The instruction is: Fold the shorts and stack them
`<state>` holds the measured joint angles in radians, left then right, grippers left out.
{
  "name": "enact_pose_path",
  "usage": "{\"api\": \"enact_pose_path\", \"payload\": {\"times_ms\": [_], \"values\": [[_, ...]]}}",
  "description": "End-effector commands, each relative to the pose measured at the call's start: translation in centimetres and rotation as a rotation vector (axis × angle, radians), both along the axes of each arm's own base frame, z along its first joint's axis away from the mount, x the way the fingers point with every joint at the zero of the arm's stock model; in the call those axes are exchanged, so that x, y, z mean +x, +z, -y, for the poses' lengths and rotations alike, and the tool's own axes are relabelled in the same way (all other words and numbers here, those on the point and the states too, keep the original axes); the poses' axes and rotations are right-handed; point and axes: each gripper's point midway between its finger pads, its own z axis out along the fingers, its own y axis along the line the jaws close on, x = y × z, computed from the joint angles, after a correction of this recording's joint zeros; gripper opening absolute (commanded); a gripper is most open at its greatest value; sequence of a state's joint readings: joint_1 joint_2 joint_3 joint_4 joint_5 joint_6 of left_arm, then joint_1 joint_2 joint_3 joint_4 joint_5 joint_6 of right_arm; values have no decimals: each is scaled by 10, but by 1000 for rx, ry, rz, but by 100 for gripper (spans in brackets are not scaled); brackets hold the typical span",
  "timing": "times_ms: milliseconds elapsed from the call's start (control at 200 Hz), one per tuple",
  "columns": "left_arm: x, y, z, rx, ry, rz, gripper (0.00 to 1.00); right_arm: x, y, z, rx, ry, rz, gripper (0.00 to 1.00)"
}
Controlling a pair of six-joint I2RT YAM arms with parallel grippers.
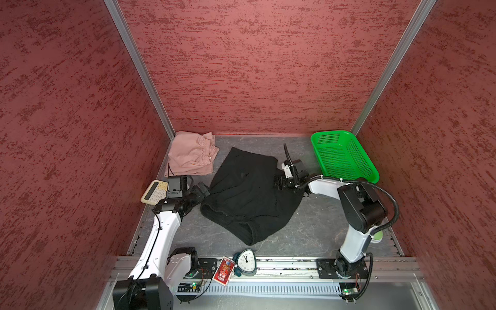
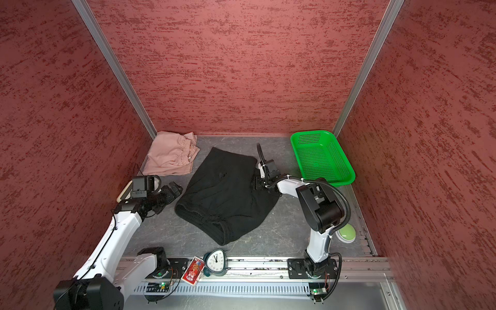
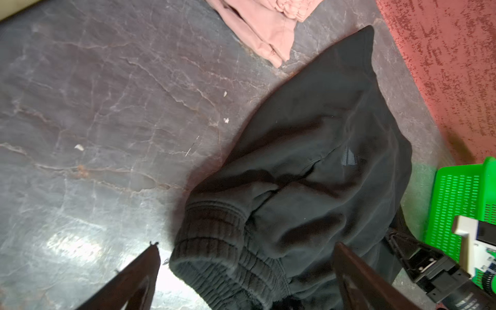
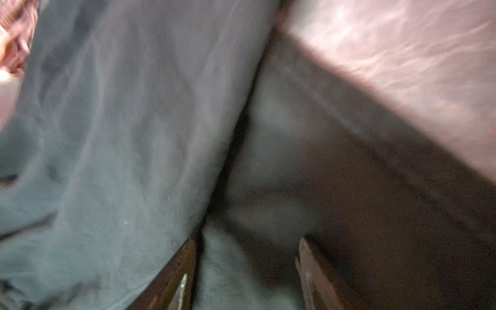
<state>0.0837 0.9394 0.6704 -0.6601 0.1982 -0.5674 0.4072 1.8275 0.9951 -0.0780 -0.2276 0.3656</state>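
Black cloth first: the black shorts (image 1: 249, 193) lie spread and rumpled at the middle of the grey, stone-patterned table (image 1: 303, 230), with the ribbed waistband along their near-left edge. The left end effector (image 1: 203, 191) sits just beside the garment's left edge, at the waistband end. In the left wrist view its fingers (image 3: 134, 279) stand wide apart; the waistband bulges into the gap between them and nothing is clamped. The right end effector (image 1: 278, 184) is at the opposite, right edge of the same garment, over the cloth. The right wrist view is blurred. It shows the fingers (image 4: 314, 273) partly apart with a fold of dark cloth between them, but whether that fold is gripped cannot be told. The pink shorts (image 1: 192, 155) lie in a flat bundle in the far-left corner, apart from both end effectors and just clear of the black pair. A green basket (image 1: 346, 158) stands at the far right.
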Motion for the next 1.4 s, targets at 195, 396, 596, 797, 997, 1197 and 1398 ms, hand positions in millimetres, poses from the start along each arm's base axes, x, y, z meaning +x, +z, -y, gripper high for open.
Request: {"api": "enact_pose_path", "payload": {"times_ms": [195, 396, 596, 797, 997, 1197, 1398], "values": [[27, 9, 55, 27, -249, 61, 99, -40, -17, 71, 58, -236, -64, 51], [58, 2, 77, 49, -338, 21, 99, -104, -11, 101, 116, -412, -111, 49], [83, 17, 91, 58, -405, 32, 99, -127, 54, 119, 79, -420, 33, 53], [34, -4, 84, 12, -311, -106, 99, -60, 99, 73, 108, -189, 176, 68], [-5, -7, 71, 8, -251, -101, 99, 30, 107, 1, -82, 81, 275, 73], [-15, -9, 77, -61, -230, -76, 99, 106, 80, -52, -59, 163, 272, 82], [-23, -26, 83, -100, -224, -67, 99, 150, 28, -78, -76, 129, 229, 85]]}}
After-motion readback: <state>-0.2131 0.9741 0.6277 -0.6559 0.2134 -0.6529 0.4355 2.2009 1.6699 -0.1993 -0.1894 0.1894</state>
